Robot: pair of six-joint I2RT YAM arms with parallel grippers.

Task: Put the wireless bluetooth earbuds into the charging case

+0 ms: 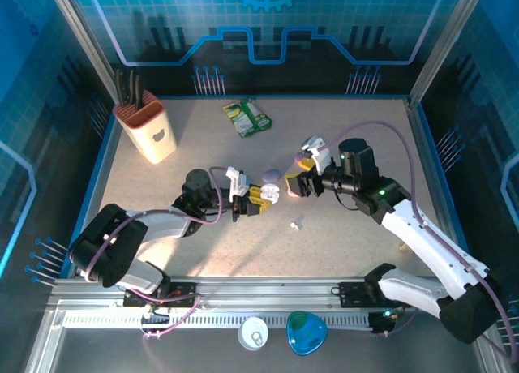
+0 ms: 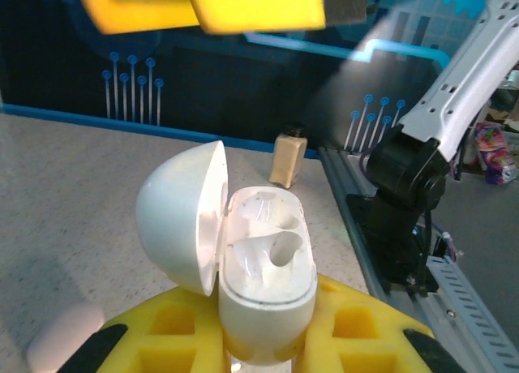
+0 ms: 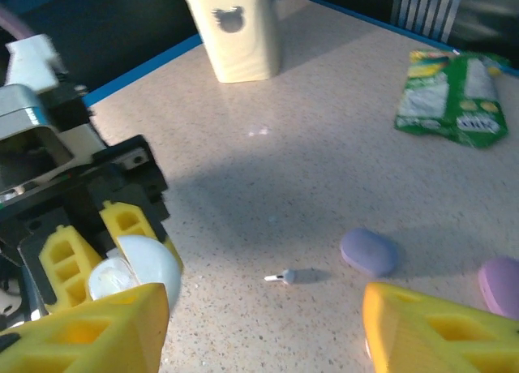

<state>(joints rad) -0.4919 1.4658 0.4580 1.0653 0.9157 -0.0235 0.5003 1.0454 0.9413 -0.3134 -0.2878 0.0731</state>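
Observation:
My left gripper (image 1: 259,197) (image 2: 268,328) is shut on the white charging case (image 2: 268,284) (image 1: 272,195) (image 3: 130,274), which stands upright with its lid (image 2: 182,215) swung open to the left. Its wells are empty. My right gripper (image 1: 298,179) (image 3: 263,332) hangs just right of the case, open, with nothing between its yellow fingers (image 3: 93,332). One of them (image 2: 243,4) hovers above the case. A small stemmed earbud (image 3: 284,277) lies on the table beyond them. A white earbud (image 1: 296,225) lies in front of both grippers.
A purple case (image 3: 369,251) (image 1: 272,175) lies shut behind the grippers, and another pebble-shaped case (image 3: 503,284) sits at the right edge. A knife block (image 1: 150,130) (image 3: 235,28) stands back left. A green packet (image 1: 247,117) (image 3: 454,85) lies at the back.

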